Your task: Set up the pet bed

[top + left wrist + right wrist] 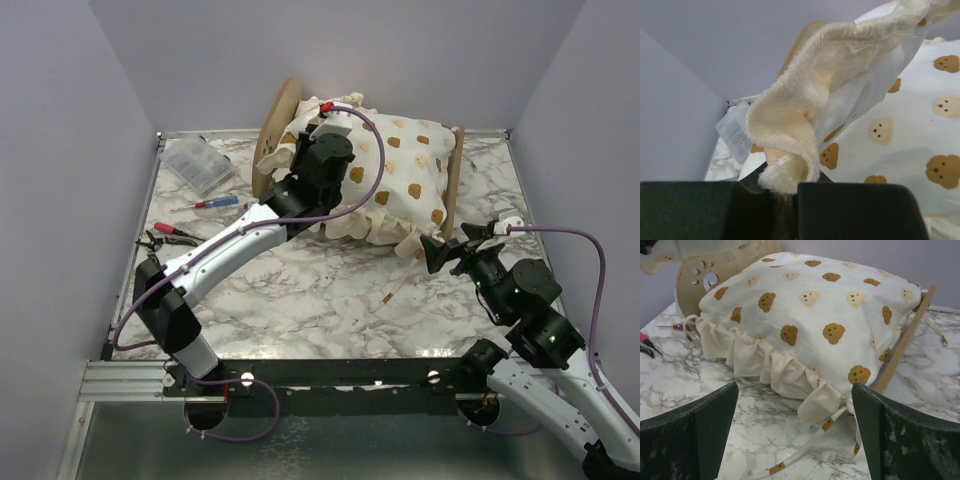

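Observation:
The pet bed stands at the back of the table, with a rounded plywood headboard [272,128] and a low footboard [455,190]. A large cream bear-print ruffled cushion [400,175] lies on it and hides its base. My left gripper [325,125] is over the headboard end, shut on a fold of fuzzy cream fabric [790,125] that has a bear-print side. My right gripper [445,250] stands open just off the cushion's near right corner. In the right wrist view the ruffle [785,375] and a tie cord [805,450] lie between its fingers [715,415], untouched. The paw-print cutout [705,275] shows there.
A clear plastic parts box [198,165] sits at the back left. A red-and-blue screwdriver [215,203] and pliers [165,238] lie near the left edge. A loose tie cord [395,290] trails over the marble table [320,300]. Grey walls close in three sides.

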Controlling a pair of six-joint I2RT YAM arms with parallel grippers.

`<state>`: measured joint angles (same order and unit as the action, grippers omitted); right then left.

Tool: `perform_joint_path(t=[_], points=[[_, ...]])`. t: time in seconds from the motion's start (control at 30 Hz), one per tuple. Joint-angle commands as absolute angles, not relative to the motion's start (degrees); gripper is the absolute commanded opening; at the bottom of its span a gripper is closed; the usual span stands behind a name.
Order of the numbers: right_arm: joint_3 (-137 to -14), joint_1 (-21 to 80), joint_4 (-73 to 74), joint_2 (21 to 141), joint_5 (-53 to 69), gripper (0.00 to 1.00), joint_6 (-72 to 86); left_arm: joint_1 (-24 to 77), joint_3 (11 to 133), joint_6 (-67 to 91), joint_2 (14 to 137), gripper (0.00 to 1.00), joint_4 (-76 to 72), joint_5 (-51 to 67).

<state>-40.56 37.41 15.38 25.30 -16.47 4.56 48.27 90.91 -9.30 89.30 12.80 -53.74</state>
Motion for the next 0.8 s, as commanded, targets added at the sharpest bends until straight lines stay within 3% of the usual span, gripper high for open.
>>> perform_joint_path(t=[0.0,0.27,0.6,0.67,0.77], points=[[-39.51,37.43,18.16,24.07,-21.33,1.0,6.63,47.6,95.11,-9.1,95.94,0.0,0.55,-66.64],[-38.66,37.44,18.57,22.94,-21.28,1.0,6.59,45.02,102.06,-22.38,110.26,0.0,-18.65,-66.92],[-38.01,37.44,19.52,22.54,-22.61,1.0,7.45,41.42,105.69,-39.4,121.59,0.01,-25.04,-65.43],[-38.06,37.44,19.97,22.49,-23.16,1.0,7.66,41.04,104.57,-40.46,122.53,0.06,-25.54,-64.91],[-38.14,37.44,20.66,22.25,-23.36,1.0,7.65,41.06,101.99,-39.93,122.14,0.34,-25.37,-63.73]])
